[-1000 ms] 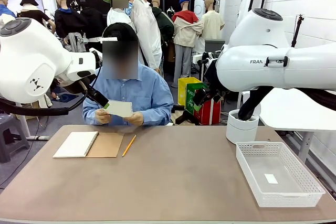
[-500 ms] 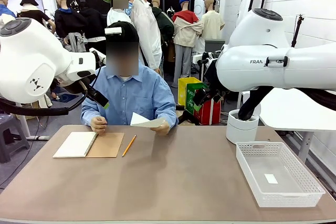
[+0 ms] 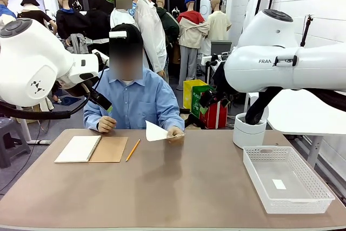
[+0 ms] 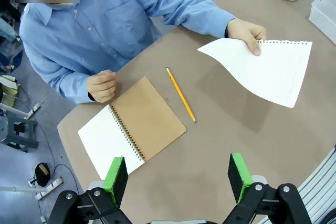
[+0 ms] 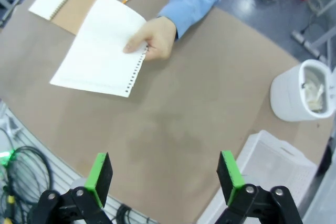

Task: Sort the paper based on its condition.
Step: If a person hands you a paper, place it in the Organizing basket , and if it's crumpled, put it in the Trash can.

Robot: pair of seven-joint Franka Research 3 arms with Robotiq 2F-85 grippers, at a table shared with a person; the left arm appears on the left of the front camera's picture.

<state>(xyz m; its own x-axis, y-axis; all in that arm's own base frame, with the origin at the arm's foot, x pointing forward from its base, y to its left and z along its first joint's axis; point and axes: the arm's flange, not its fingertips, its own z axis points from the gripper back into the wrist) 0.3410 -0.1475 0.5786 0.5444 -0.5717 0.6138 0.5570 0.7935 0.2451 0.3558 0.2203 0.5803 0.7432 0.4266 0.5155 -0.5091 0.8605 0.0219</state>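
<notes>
On the left of the brown table point(image 3: 173, 187) lies an open spiral-bound notebook with a brown cardboard cover and a white blank page point(image 3: 91, 149), and just beside its right edge a yellow pencil point(image 3: 133, 149) lies at a slant, apart from the cover; behind the notebook the person's closed hand point(image 3: 106, 124) rests at the table's far edge; the left gripper point(image 4: 178, 177), seen in its own wrist view, hangs high over this end of the table with its green-padded fingers spread wide and nothing between them; near the middle of the far side the person's other hand point(image 3: 175, 133) pinches a smooth white sheet of paper with a torn perforated edge point(image 3: 155, 131) by that edge, the sheet lifted off the table top and slightly curved, casting a shadow beneath; in the right wrist view the same sheet point(image 5: 100, 46) shows flat and unwrinkled; the right gripper point(image 5: 164, 174) hovers above the bare table with its jaws fully apart, holding nothing; further right a white round cylindrical container point(image 3: 249, 130) stands near the far edge, with something crumpled and white visible inside; at the right end sits a white plastic mesh basket point(image 3: 286, 179), well apart from the paper.
</notes>
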